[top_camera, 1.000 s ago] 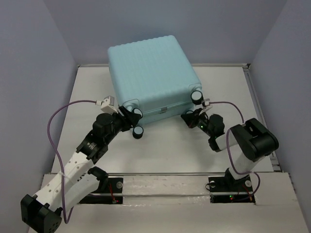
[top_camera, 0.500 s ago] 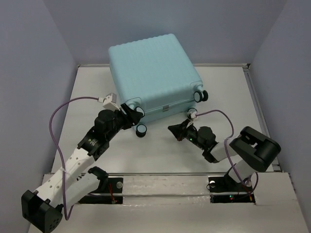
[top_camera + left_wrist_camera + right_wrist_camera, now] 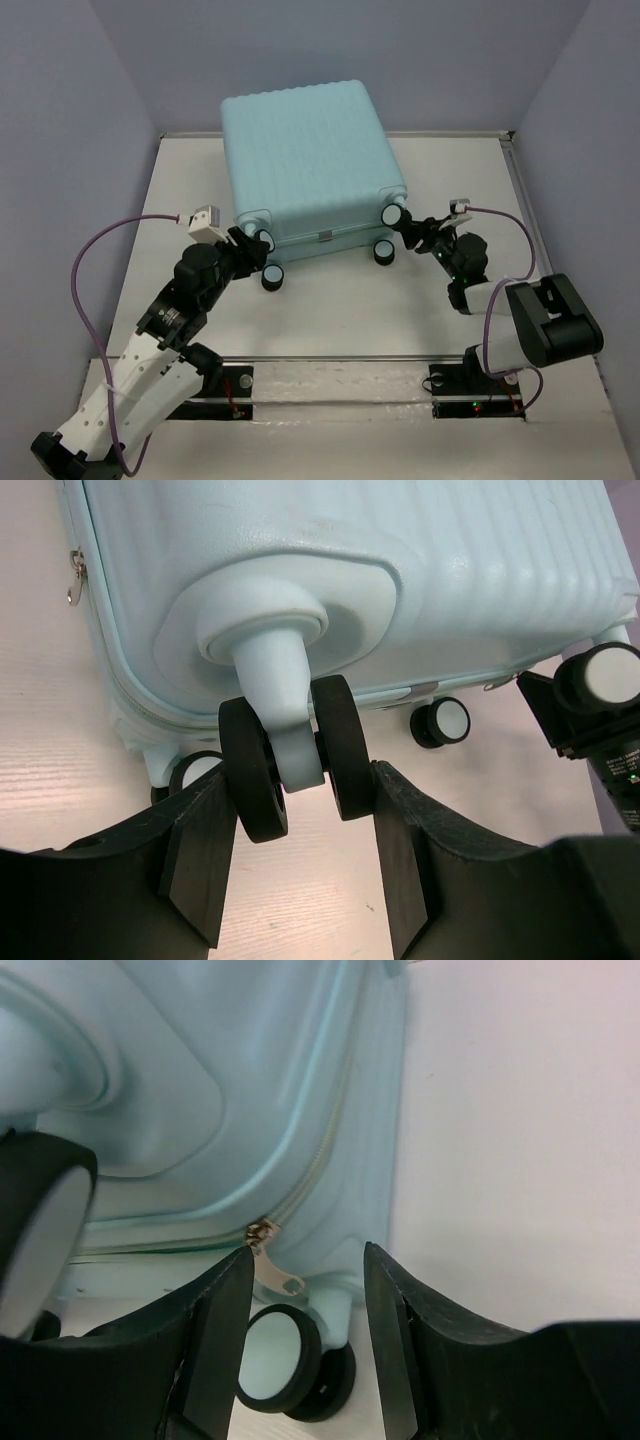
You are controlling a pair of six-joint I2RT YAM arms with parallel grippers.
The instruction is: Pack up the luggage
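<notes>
Luggage (image 3: 305, 160) (ribbed, mint-blue) lies closed; left gripper (image 3: 303, 792) clamps one wheel (image 3: 250, 785), right gripper (image 3: 305, 1270) stands parted.

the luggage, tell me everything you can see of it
The luggage is a pale mint-blue hard shell with ribbed sides, zipped shut, with a small metal zip pull at the seam. It lies flat on the white table, its black spinner wheels with pale hubs pointing toward the arms. The left gripper has its jaws closed on one twin wheel; the right gripper stands open by the zip pull.
</notes>
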